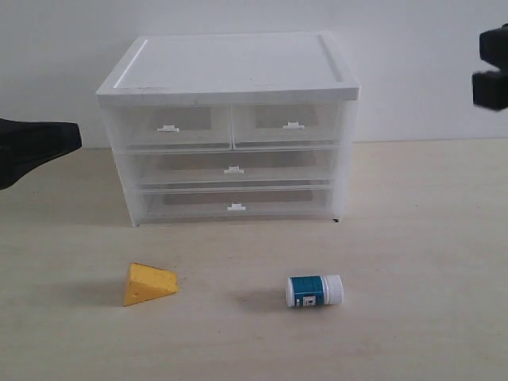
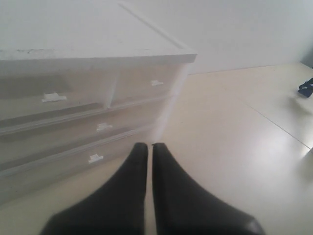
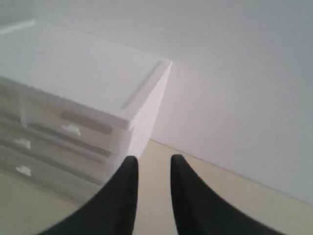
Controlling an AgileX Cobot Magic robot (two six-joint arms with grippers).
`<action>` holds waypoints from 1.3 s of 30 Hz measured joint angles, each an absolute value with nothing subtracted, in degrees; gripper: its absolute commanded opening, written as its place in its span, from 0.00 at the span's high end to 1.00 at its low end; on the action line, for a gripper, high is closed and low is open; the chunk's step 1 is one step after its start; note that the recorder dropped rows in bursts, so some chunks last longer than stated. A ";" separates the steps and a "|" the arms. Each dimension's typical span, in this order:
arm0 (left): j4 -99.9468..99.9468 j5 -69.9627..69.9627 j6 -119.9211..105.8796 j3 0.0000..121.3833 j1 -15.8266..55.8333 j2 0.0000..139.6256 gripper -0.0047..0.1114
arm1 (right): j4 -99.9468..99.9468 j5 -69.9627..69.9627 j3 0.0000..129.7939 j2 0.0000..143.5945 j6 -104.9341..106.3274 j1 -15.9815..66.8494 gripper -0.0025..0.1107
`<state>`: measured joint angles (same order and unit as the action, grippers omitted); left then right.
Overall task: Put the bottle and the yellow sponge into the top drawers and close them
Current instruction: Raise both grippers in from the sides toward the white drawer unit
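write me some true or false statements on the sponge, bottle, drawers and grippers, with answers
1. Both top drawers are closed. True.
2. The bottle lies on its side on the table. True.
3. The yellow sponge is in a drawer. False: it sits on the table in front of the cabinet.
4. The left gripper is open. False: its jaws are shut on nothing.
5. The right gripper has its jaws apart and is empty. True.

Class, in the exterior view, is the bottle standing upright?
No, the bottle lies on its side on the table, cap away from the yellow sponge.
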<state>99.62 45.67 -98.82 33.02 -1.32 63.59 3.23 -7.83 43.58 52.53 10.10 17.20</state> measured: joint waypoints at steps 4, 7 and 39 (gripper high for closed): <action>99.62 45.67 -102.55 33.13 -1.32 63.80 0.93 | 4.77 -8.28 43.58 53.39 22.49 18.62 0.73; 99.62 45.56 -106.00 34.39 0.03 65.56 0.93 | 4.98 -8.28 43.71 53.77 32.57 22.35 0.73; 97.71 8.37 -121.94 48.97 17.39 78.30 0.93 | 14.50 5.40 43.82 68.79 41.70 24.60 0.73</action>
